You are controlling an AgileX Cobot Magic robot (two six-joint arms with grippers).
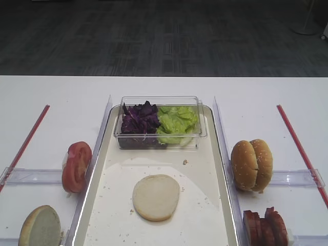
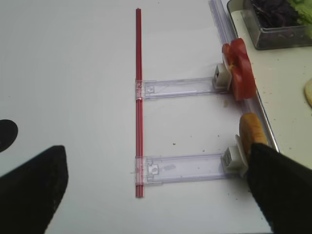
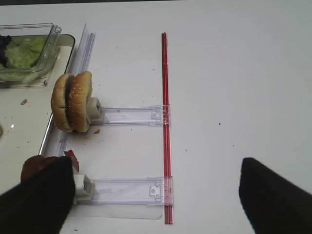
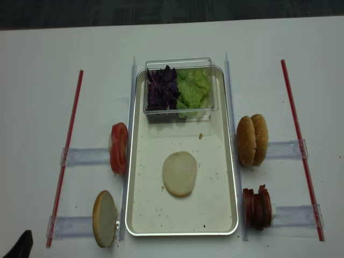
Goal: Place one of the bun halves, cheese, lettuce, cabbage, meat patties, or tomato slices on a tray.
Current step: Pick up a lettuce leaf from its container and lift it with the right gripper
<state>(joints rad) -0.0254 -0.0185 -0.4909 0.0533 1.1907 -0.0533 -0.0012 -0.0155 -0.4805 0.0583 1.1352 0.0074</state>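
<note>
1. One pale round bun half (image 4: 179,173) lies cut face up near the middle of the large cream-white tray with a shiny metal rim (image 4: 141,215), touching nothing else.
2. At the tray's far end sits a small clear plastic box (image 4: 180,110): dark purple shredded cabbage (image 4: 161,90) on the left, ruffled light-green lettuce (image 4: 193,89) on the right.
3. Left of the tray, bright red tomato slices (image 4: 119,147) stand on edge against a clear plastic holder (image 4: 86,156); nearer, another tan bun half (image 4: 105,219) stands on edge too.
4. Right of the tray, two sesame-seeded bun halves (image 4: 252,140) stand upright together; nearer, reddish-brown meat patties (image 4: 257,207) in a row.
5. Red strips (image 4: 64,159) run along both outer sides.
6. Right gripper (image 3: 156,195): black fingers (image 3: 273,195) spread wide, empty, above the white table (image 3: 234,73).
7. Left gripper (image 2: 161,195): dark fingers (image 2: 29,190) spread apart, pinching nothing.
</note>
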